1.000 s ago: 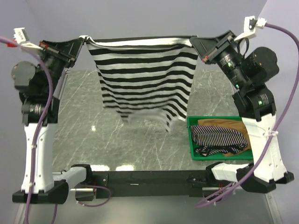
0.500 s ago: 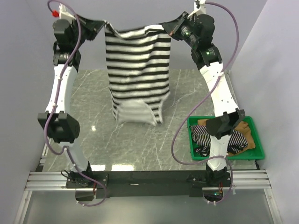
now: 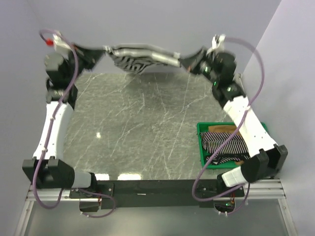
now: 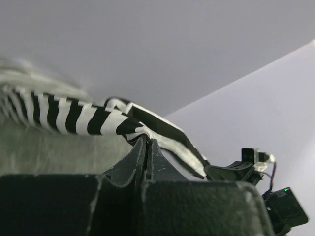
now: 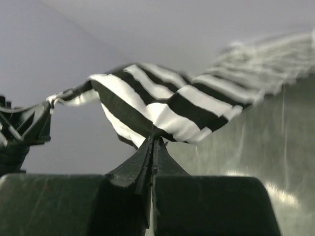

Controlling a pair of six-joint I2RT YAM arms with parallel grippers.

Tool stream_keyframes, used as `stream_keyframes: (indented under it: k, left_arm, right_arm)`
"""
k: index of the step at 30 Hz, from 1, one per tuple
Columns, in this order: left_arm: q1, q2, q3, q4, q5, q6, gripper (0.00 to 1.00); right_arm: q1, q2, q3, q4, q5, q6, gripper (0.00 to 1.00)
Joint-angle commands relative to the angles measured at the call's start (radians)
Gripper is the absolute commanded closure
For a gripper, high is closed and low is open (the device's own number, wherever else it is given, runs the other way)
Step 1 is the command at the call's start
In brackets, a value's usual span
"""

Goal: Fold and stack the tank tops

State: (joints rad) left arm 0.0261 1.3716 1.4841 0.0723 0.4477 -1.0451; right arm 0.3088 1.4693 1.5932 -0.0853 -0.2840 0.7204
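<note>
The wide-striped black-and-white tank top (image 3: 140,57) hangs stretched and blurred between both grippers at the far edge of the table. My left gripper (image 3: 104,51) is shut on its left corner, which also shows in the left wrist view (image 4: 118,123) above the gripper (image 4: 146,140). My right gripper (image 3: 184,61) is shut on its right corner, seen in the right wrist view (image 5: 167,110) above the gripper (image 5: 154,140). The pinstriped tank top (image 3: 229,146) lies over the tan-brown tank top (image 3: 221,129) in the green tray.
The green plastic tray (image 3: 201,147) sits at the near right of the grey marble table (image 3: 138,128). A lilac wall stands behind the table's far edge and along the right side. Purple cables loop from both arms.
Both arms have lowered the striped top at the table's far edge. It hung down in full length before; now it is bunched and flung out low near the back wall.
</note>
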Motion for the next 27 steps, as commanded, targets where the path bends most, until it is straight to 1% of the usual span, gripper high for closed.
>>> stream_keyframes:
  k: [1, 2, 3, 4, 5, 6, 7, 8, 9, 10, 11, 12, 13, 15, 16, 17, 18, 19, 20, 21, 22, 23, 24, 26, 27]
  left_arm:
    - [-0.009, -0.041, -0.264, 0.023, 0.031, -0.027, 0.99]
    - [-0.018, -0.083, -0.388, -0.017, 0.022, -0.017, 0.99]
    - [-0.02, -0.104, -0.453, -0.035, 0.007, 0.011, 1.0]
    - [-0.049, -0.129, -0.517, -0.052, -0.004, 0.023, 0.99]
    - [-0.063, -0.178, -0.647, -0.069, -0.02, 0.029, 0.99]
    - [-0.069, -0.207, -0.718, -0.069, -0.03, 0.03, 0.99]
    - [-0.075, -0.23, -0.842, -0.068, -0.033, 0.027, 0.99]
    - [-0.075, -0.27, -0.895, -0.069, -0.041, 0.019, 0.99]
    - [-0.077, -0.288, -0.942, -0.069, -0.043, 0.01, 0.99]
    - [-0.078, -0.305, -1.017, -0.069, -0.035, 0.008, 0.99]
    - [-0.081, -0.334, -1.041, -0.095, -0.043, 0.007, 0.97]
    - [-0.083, -0.351, -1.062, -0.123, -0.044, 0.002, 0.91]
    - [-0.084, -0.368, -1.091, -0.132, -0.034, 0.002, 0.76]
    - [-0.087, -0.42, -1.099, -0.178, -0.041, 0.011, 0.68]
    - [-0.089, -0.437, -1.092, -0.234, -0.047, 0.016, 0.62]
    - [-0.089, -0.475, -1.084, -0.268, -0.066, 0.02, 0.6]
    - [-0.089, -0.495, -1.075, -0.299, -0.084, 0.029, 0.59]
    - [-0.089, -0.515, -1.049, -0.368, -0.105, 0.031, 0.59]
    - [-0.089, -0.551, -1.033, -0.393, -0.127, 0.034, 0.58]
    - [-0.089, -0.562, -1.012, -0.423, -0.174, 0.042, 0.59]
    - [-0.089, -0.569, -0.965, -0.46, -0.203, 0.049, 0.59]
    - [-0.089, -0.581, -0.943, -0.485, -0.22, 0.056, 0.59]
    - [-0.089, -0.58, -0.918, -0.499, -0.259, 0.063, 0.6]
    - [-0.089, -0.55, -0.846, -0.502, -0.293, 0.088, 0.6]
    - [-0.089, -0.53, -0.826, -0.505, -0.314, 0.092, 0.6]
  right_arm:
    - [-0.005, -0.061, -0.417, 0.05, -0.053, 0.106, 1.0]
    - [-0.004, -0.079, -0.487, 0.044, -0.052, 0.112, 1.0]
    - [-0.001, -0.105, -0.553, 0.039, -0.052, 0.116, 1.0]
    - [-0.002, -0.118, -0.673, 0.036, -0.053, 0.129, 1.0]
    - [0.007, -0.13, -0.734, 0.045, -0.053, 0.139, 1.0]
    - [0.016, -0.15, -0.789, 0.062, -0.058, 0.143, 1.0]
    - [0.024, -0.156, -0.871, 0.067, -0.054, 0.151, 0.96]
    - [0.041, -0.159, -0.903, 0.064, -0.04, 0.155, 0.91]
    - [0.049, -0.167, -0.93, 0.065, -0.04, 0.157, 0.78]
    - [0.055, -0.17, -0.969, 0.052, -0.035, 0.159, 0.71]
    - [0.058, -0.176, -0.98, 0.039, -0.031, 0.16, 0.65]
    - [0.059, -0.203, -0.987, 0.024, -0.02, 0.159, 0.56]
    - [0.064, -0.222, -0.998, -0.006, -0.009, 0.16, 0.52]
    - [0.073, -0.285, -0.993, -0.053, 0.034, 0.157, 0.43]
    - [0.079, -0.306, -0.977, -0.111, 0.057, 0.149, 0.42]
    - [0.085, -0.328, -0.966, -0.141, 0.078, 0.146, 0.41]
    - [0.101, -0.367, -0.955, -0.171, 0.106, 0.14, 0.41]
    - [0.107, -0.386, -0.929, -0.221, 0.15, 0.128, 0.41]
    - [0.119, -0.403, -0.917, -0.246, 0.182, 0.122, 0.41]
    - [0.131, -0.427, -0.9, -0.272, 0.216, 0.114, 0.41]
    - [0.166, -0.435, -0.876, -0.296, 0.276, 0.1, 0.41]
    - [0.182, -0.435, -0.866, -0.3, 0.287, 0.094, 0.41]
    - [0.199, -0.411, -0.854, -0.301, 0.316, 0.091, 0.41]
    - [0.249, -0.36, -0.814, -0.283, 0.319, 0.096, 0.42]
    - [0.278, -0.299, -0.796, -0.272, 0.321, 0.102, 0.44]
